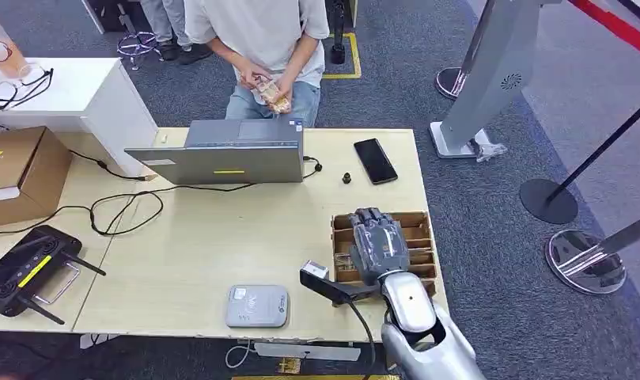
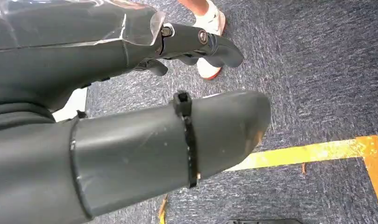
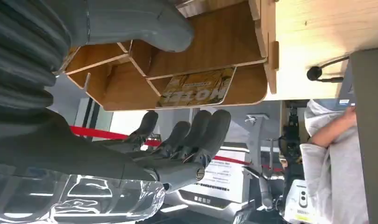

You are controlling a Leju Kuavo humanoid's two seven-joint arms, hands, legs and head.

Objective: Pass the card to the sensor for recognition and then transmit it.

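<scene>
right hand (image 3: 177,144) empty, fingers apart | over wooden tray (image 3: 215,51) | card (image 3: 196,88) lies inside

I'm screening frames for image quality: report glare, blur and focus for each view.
Head view: even lighting, sharp, soft shadows under the laptop. Left wrist view: left hand close and soft, glare on its clear cover, carpet crisp. Right wrist view: card in the wooden organizer readable, bright reflections on the right hand cover, background washed out.
</scene>
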